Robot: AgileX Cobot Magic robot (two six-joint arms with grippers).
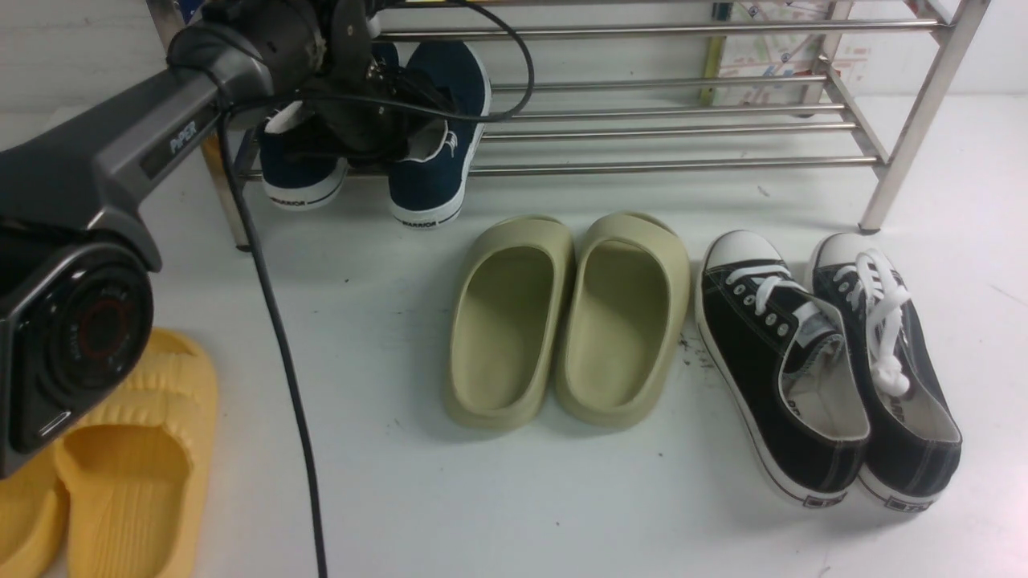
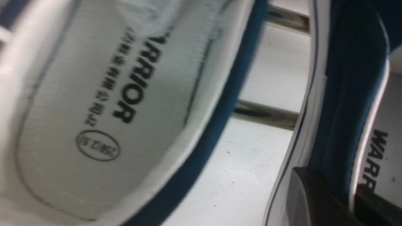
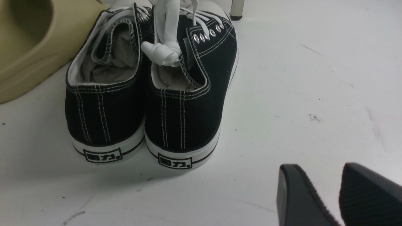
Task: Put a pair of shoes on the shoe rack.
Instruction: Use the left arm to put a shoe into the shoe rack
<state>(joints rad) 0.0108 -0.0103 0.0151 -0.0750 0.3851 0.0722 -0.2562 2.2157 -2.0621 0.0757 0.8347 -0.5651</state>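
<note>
Silver shoe rack (image 1: 683, 167) across twelve o'clock. Navy slip-on sneakers (image 1: 438, 181) resting on its lower tubes at eleven, long axes twelve-to-six, heels overhanging. Left gripper (image 2: 353, 194), nearer, pinching one sneaker's collar; right gripper (image 3: 323, 175) spread beside black lace-up sneakers (image 3: 150, 103).

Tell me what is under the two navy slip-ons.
The shoe rack tubes run beneath the navy slip-ons, with the white surface below; their heels overhang the front tube. The left gripper, shut on one shoe, covers their middles, hiding how they rest farther back.
</note>
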